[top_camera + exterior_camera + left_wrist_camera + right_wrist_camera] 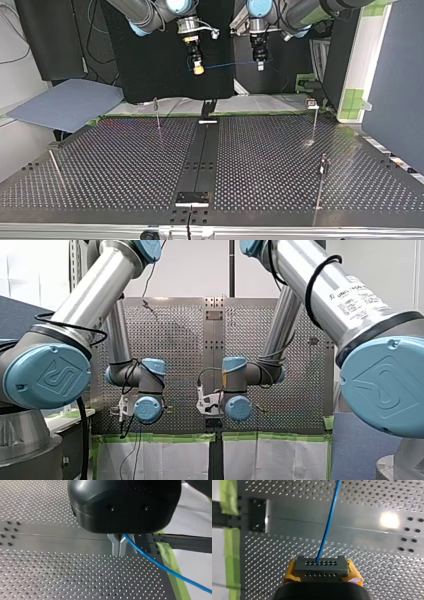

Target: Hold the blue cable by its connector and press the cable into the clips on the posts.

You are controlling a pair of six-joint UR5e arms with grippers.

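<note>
Start at the left of the top view. A thin rod (56,169) stands slanted on the perforated table (125,165). Further right, a slim post (158,114) rises near the table's far edge.

Next you reach the right gripper (198,69), hanging well above the table and beyond that far edge. From it the blue cable (227,64) runs almost level to the left gripper (259,64), which hangs at about the same height.

Right of that, 2 more posts stand on the table. The far post (314,125) carries a top clip (312,103), and the near post (320,185) carries a second clip (324,161). The cable is well apart from all of them.

In the right wrist view, the jaws are clamped on the connector (321,566), with yellow pads (291,571) on either side of it. The cable leaves the connector's front face and runs ahead over the table.

In the left wrist view, the 2 metal fingers (115,545) are pressed together on the cable. From there it trails out over the green tape (175,580) at the table's edge.
</note>
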